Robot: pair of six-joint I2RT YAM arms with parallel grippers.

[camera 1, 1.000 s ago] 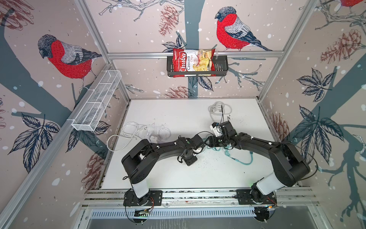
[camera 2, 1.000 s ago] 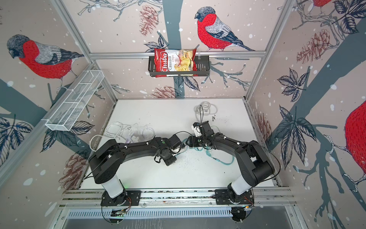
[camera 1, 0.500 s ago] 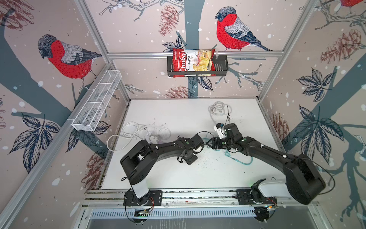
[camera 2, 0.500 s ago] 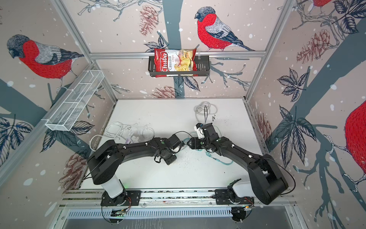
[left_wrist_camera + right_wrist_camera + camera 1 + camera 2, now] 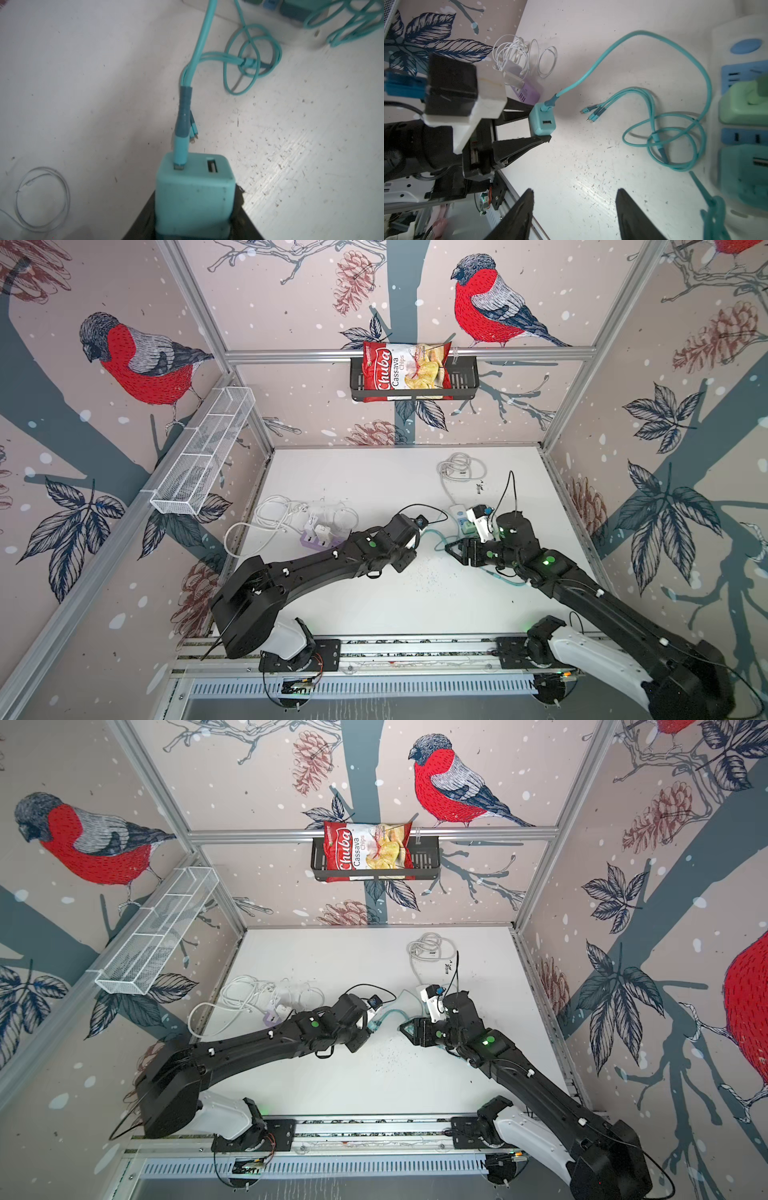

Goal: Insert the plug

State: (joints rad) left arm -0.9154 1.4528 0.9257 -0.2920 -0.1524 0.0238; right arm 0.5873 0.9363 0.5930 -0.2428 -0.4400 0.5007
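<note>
Nearest the camera head, both arms reach from the front rail over the white table (image 5: 374,472) and meet near its middle. The left claw (image 5: 540,124) is clamped on the teal charger (image 5: 542,122), one finger on each side of the cube. The charger's outer face has two ports. A teal cable (image 5: 204,41) is plugged into one, and the other port (image 5: 212,166) is bare. The charger seems to be held clear of the table, though the soft shadow under it makes that hard to confirm.

The right claw (image 5: 574,194) faces the left one across a short gap. Its fingers are spread wide over bare table with nothing between them. The cable arcs away from the charger, loops on the table and ends in three small connectors (image 5: 591,115) lying loose between the charger and the loops.

Just beyond the right claw lies the white strip (image 5: 456,512) with blue sockets. A green adapter (image 5: 741,108) and a teal adapter (image 5: 743,166) sit in it, with an uncovered socket (image 5: 745,137) between them.

Behind the left arm lies a purple block (image 5: 309,546) with white plugs in it, among tangled white cords (image 5: 270,518). Farther back a grey coil (image 5: 459,466) lies near the rear edge, its lead running to the strip. On the back wall a black basket (image 5: 465,381) holds a chips bag (image 5: 405,366), and a wire rack (image 5: 203,456) hangs on the left wall.
</note>
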